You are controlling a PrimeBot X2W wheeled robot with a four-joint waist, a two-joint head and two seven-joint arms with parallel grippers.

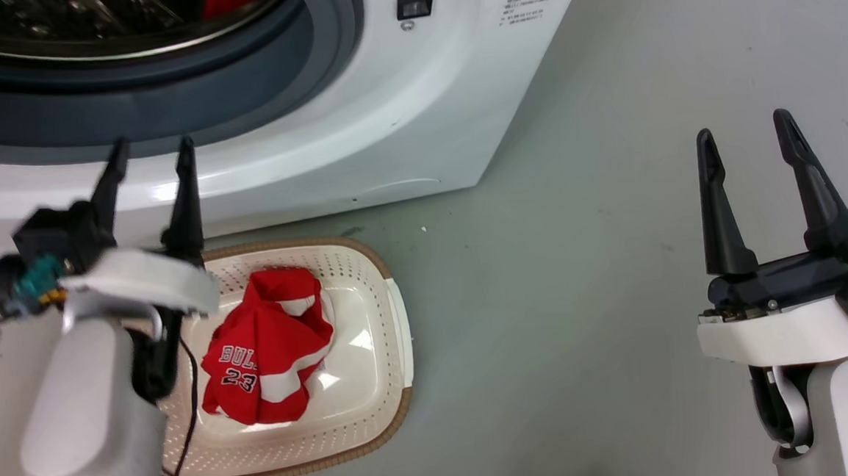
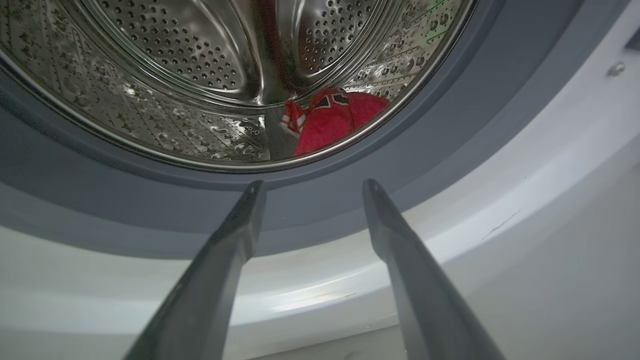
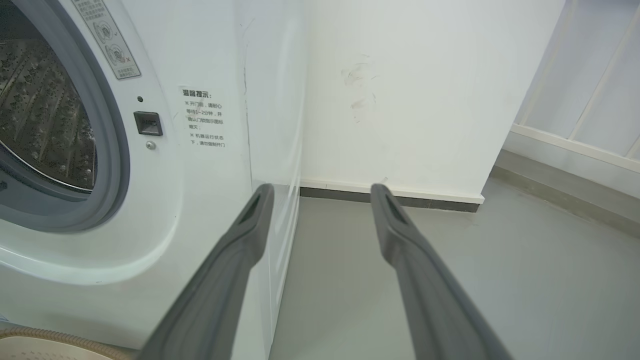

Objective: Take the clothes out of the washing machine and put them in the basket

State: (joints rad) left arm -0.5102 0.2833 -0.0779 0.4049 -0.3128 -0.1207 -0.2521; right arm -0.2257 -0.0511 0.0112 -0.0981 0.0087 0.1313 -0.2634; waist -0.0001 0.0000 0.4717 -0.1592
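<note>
Your left gripper (image 1: 152,146), at the left of the head view, has its fingers spread with nothing between them. It points up at the mouth of the washing machine (image 1: 401,107). That aim suits a reach for the red jersey (image 2: 335,122) lying at the lower right of the drum (image 2: 175,60) in the left wrist view. Another jersey (image 1: 269,350) lies crumpled in the basket (image 1: 398,320), at the lower left of the head view. The basket sits just below the machine's front, likely so that each garment has a short way to travel. Your right gripper (image 1: 745,130), lower right, is likewise spread and empty, held over bare floor (image 1: 604,293) and well apart from the work. The floor is smooth grey-green. A white wall (image 3: 400,100) with dark skirting fills the upper middle of the right wrist view.
</note>
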